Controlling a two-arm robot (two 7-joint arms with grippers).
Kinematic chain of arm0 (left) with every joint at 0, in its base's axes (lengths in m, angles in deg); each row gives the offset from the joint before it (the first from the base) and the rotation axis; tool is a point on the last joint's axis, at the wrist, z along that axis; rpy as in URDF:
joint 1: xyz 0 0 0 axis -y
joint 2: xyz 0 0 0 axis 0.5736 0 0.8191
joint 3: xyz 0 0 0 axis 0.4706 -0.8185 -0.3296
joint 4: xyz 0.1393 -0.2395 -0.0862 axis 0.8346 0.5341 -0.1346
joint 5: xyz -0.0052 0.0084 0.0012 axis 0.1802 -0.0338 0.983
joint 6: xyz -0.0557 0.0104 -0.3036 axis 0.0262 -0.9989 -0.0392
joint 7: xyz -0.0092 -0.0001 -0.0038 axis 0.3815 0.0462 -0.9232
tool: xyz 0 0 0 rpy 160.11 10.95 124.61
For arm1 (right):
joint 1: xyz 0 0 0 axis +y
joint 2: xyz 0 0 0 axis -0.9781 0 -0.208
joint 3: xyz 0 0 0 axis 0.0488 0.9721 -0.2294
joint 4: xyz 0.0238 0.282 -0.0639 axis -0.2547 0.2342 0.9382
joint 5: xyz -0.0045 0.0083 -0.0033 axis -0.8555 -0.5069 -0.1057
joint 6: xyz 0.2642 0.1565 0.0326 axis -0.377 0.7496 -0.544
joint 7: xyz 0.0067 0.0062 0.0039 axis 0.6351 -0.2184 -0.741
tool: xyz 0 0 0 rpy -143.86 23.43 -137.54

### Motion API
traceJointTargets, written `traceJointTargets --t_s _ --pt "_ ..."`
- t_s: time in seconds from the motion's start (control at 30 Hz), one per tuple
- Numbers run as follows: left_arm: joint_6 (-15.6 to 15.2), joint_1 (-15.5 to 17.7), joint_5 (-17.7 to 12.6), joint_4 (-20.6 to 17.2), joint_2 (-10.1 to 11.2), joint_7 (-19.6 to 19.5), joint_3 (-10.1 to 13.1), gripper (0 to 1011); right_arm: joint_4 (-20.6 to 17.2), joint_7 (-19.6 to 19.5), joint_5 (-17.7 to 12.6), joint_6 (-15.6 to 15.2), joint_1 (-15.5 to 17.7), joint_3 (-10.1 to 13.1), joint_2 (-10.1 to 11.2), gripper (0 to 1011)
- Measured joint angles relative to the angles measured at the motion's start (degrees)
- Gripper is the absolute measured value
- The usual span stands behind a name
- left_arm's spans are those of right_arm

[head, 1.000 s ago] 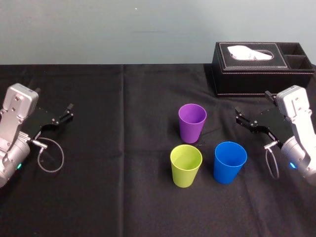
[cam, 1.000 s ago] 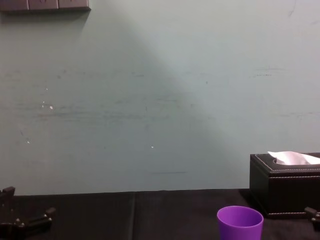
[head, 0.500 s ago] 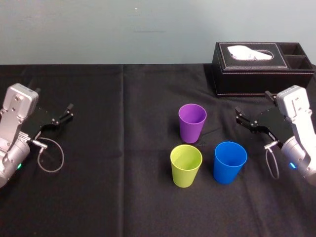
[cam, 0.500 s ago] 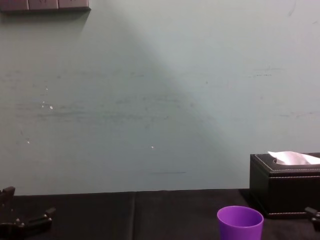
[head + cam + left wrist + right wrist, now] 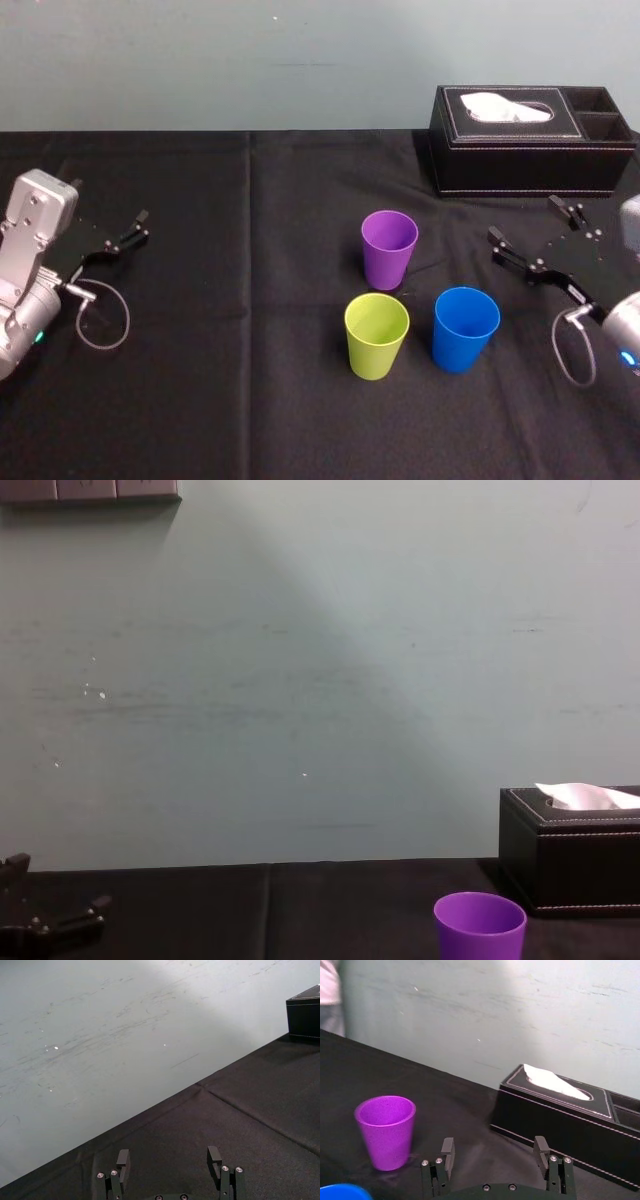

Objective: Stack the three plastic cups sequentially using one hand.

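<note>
On black cloth (image 5: 250,400), purple cup (image 5: 389,249) sits at twelve o'clock, yellow-green cup (image 5: 377,335) at seven, blue cup (image 5: 465,328) at five. Both spread empty, right gripper (image 5: 524,220) at three, left gripper (image 5: 109,199) at nine

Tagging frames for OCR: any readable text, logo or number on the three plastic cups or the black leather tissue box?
No readable text anywhere.
Purple plastic cup, blue plastic cup, yellow-green plastic cup: plain, no print.
Black leather tissue box: white stitching, no label on the faces in view.
Grey wall plate: no marking can be made out.
</note>
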Motion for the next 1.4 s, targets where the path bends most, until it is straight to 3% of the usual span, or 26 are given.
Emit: traceJointTargets --t_s 0.3,0.73,1.03,1.4 --pt "0.0 0.0 0.0 0.0 0.0 0.0 0.0 1012 -4.7 8.8 -7.0 5.1 8.3 4.1 4.1 1000" --pt "0.0 0.0 0.0 0.0 0.0 0.0 0.0 1012 -8.8 17.6 -8.4 9.0 16.0 6.0 8.5 1000" --pt "0.0 0.0 0.0 0.0 0.0 0.0 0.0 1011 -9.7 18.7 -8.6 9.3 19.2 7.2 7.9 1000" --pt "0.0 0.0 0.0 0.0 0.0 0.0 0.0 1011 -7.8 19.9 -8.5 7.6 18.9 6.9 5.6 1000"
